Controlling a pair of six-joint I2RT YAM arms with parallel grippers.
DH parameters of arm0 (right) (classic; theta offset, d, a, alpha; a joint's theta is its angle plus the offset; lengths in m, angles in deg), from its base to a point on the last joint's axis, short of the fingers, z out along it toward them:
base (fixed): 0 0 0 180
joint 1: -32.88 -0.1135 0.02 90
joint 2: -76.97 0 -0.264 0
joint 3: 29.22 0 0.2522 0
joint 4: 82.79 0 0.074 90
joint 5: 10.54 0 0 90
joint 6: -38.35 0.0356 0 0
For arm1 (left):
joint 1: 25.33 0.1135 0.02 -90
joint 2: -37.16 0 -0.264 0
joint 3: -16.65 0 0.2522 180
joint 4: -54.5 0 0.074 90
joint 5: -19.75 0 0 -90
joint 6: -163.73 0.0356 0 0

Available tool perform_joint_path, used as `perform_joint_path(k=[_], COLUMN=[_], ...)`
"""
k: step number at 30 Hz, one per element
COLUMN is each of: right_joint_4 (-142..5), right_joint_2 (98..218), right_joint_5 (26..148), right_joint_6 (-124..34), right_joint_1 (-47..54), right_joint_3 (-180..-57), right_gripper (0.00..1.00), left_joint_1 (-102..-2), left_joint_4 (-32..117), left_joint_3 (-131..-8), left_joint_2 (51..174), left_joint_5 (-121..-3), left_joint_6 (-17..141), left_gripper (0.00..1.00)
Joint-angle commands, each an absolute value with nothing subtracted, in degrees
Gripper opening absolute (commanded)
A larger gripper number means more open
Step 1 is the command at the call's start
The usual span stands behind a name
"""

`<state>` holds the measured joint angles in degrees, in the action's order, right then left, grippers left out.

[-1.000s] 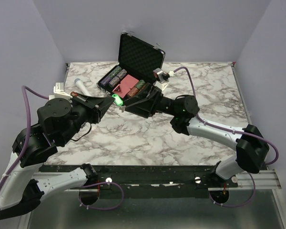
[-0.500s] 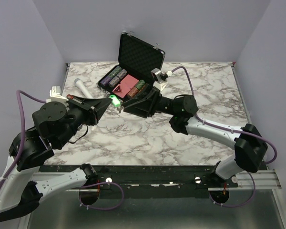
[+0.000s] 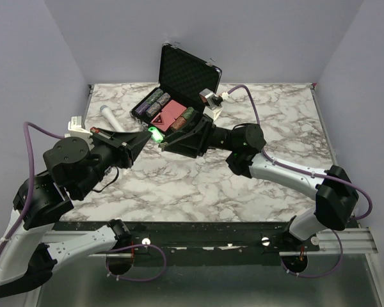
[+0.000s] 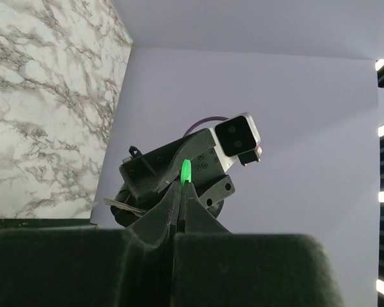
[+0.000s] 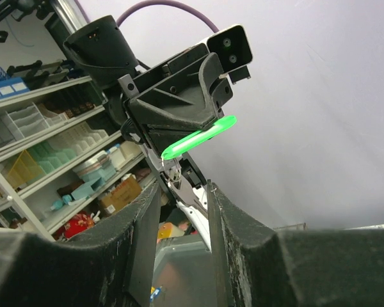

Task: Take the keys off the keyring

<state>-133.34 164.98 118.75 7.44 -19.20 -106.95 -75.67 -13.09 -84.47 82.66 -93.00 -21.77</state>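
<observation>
Plainly the 2 arms meet nose to nose in the air just in front of the chip case (image 3: pixel 179 89), so each can pull against the other. The left gripper (image 4: pixel 182 186) is clamped flat on the keyring's bright green tab whose tip pokes out above its fingertips. That hold probably serves as the anchor. From the right wrist view, a small metal bit, likely the keyring (image 5: pixel 176 175), dangles under the tab. It hangs between the narrowly parted jaws of the right gripper (image 3: pixel 167 141). I cannot tell whether those jaws actually bite on it. Lifting the work off the table (image 3: pixel 198 185), on the near side of the chip case, leaves room to twist the loop free.
</observation>
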Motion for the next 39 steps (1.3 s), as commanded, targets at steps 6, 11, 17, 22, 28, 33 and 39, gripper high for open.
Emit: perform_joint_path(k=[6, 11, 17, 22, 28, 33, 39], right_joint_4=[-129.8, -129.1, -129.2, -130.4, -131.8, -132.1, -132.8], right_joint_2=[165.4, 164.8, 164.1, 164.0, 164.0, 163.9, 164.0], right_joint_5=[120.7, 120.2, 120.5, 120.6, 120.6, 119.9, 120.5], right_joint_6=[4.7, 3.9, 3.6, 4.3, 4.9, 4.9, 5.5], right_joint_1=[-19.6, -19.6, -19.7, -19.6, -19.6, -19.7, -19.6], right_joint_3=[-109.1, -109.3, -108.9, -108.4, -108.0, -108.1, -108.3], right_gripper=[0.33, 0.28, 0.28, 0.29, 0.34, 0.34, 0.34], left_joint_1=[-75.4, -75.4, -75.4, -75.4, -75.5, -75.4, -75.4], left_joint_4=[-11.0, -10.7, -10.6, -10.4, -10.0, -10.0, -10.2], left_joint_3=[-82.4, -81.7, -80.8, -80.4, -80.2, -80.3, -79.9], left_joint_2=[81.8, 81.5, 80.9, 80.6, 80.1, 80.0, 80.0], left_joint_5=[-90.2, -90.1, -90.5, -91.3, -91.5, -91.5, -91.5], left_joint_6=[-22.9, -23.1, -24.1, -24.3, -24.5, -24.5, -24.7], left_gripper=[0.00, 0.00, 0.00, 0.00, 0.00, 0.00, 0.00])
